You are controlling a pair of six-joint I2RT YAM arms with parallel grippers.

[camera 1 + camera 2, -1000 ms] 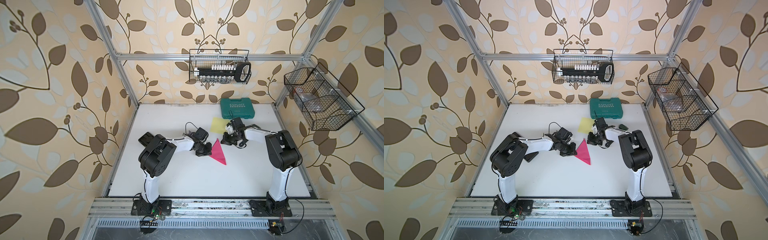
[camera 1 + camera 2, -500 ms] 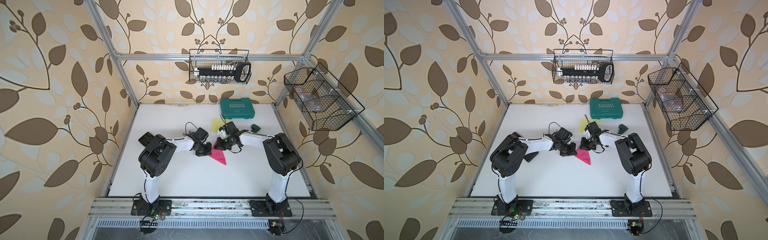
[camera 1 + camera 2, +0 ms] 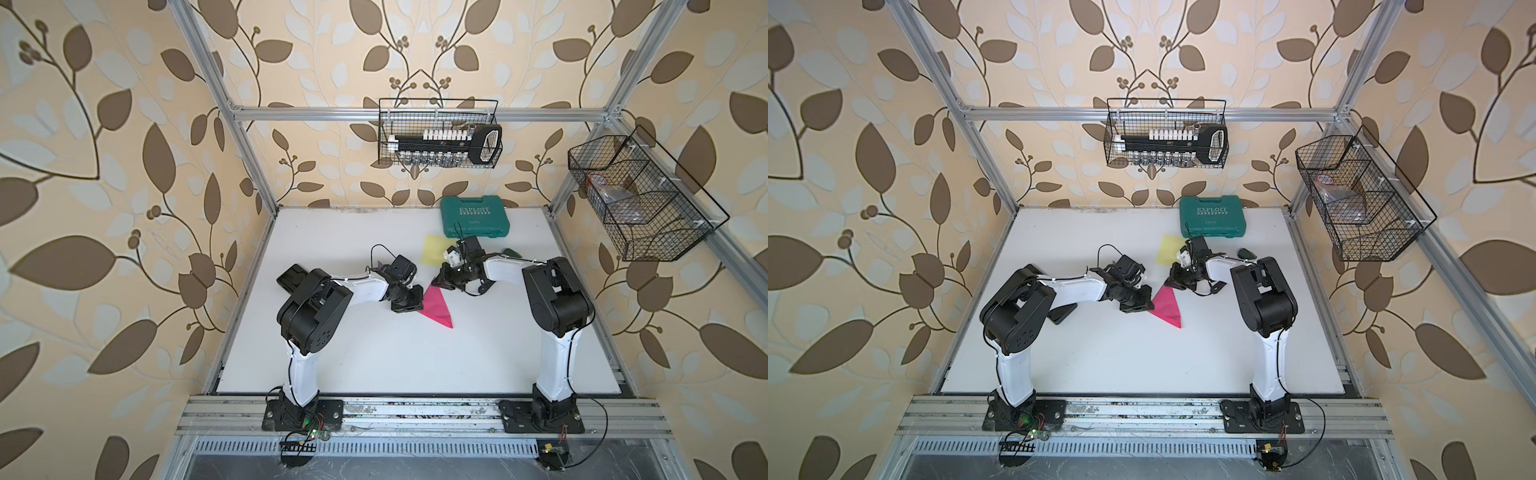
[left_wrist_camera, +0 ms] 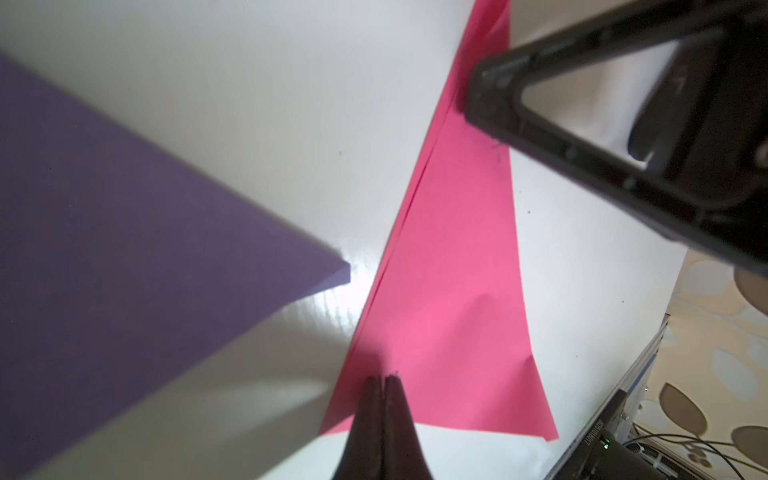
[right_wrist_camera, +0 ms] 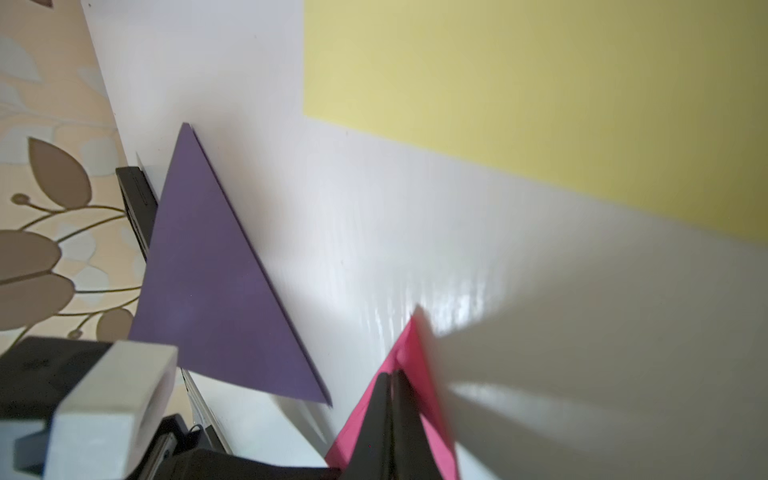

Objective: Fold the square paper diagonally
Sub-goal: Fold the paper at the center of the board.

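Note:
The pink paper (image 3: 437,308) (image 3: 1168,308) lies flat on the white table (image 3: 374,357), folded into a triangle. My left gripper (image 3: 419,306) (image 3: 1148,307) is shut, and its tips (image 4: 384,378) rest on the pink sheet (image 4: 457,291) near its left corner. My right gripper (image 3: 436,283) (image 3: 1168,283) is shut too. Its closed tips (image 5: 392,372) sit on the far pointed corner of the pink paper (image 5: 409,353). In the left wrist view the right gripper's dark finger (image 4: 482,99) touches that narrow end. Neither pair of jaws has paper between them.
A purple paper triangle (image 4: 124,228) (image 5: 216,291) lies left of the pink one, mostly under my left arm. Behind it are a yellow sheet (image 3: 434,249) (image 5: 540,104), a green tool case (image 3: 476,216) and a small dark green object (image 3: 509,251). A flat black object (image 3: 293,276) lies at the left edge.
My right gripper has moved from beside the yellow sheet toward the front left, onto the far corner of the pink paper. The left gripper and the paper have stayed in place.

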